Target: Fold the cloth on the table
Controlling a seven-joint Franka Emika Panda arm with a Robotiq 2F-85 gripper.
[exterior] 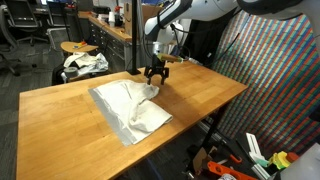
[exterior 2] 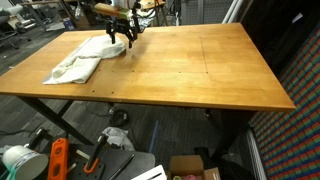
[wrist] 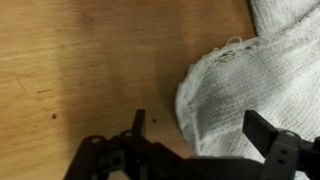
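Wrist view: hand enters from 6 o'clock, its two dark fingers spread wide with nothing clamped between them. Cloth, white and coarse-woven, fills the frame from 12 to 4 o'clock; one rounded, frayed corner lies on the wood in the gap between the fingers, nearer the 3 o'clock finger. Whether either finger touches the fabric cannot be told. Surface, light-brown wood, bare from 7 to 11 o'clock. In an exterior view the cloth lies spread and wrinkled near the middle of the surface, rumpled at its 1 o'clock corner, where the hand hangs fingers-down from the arm. At 10 o'clock, off the surface, a white-and-dark bundle sits in front of a round stool. In an exterior view the cloth lies bunched at the 10 o'clock part of the surface, with the hand at the cloth's 2 o'clock end.
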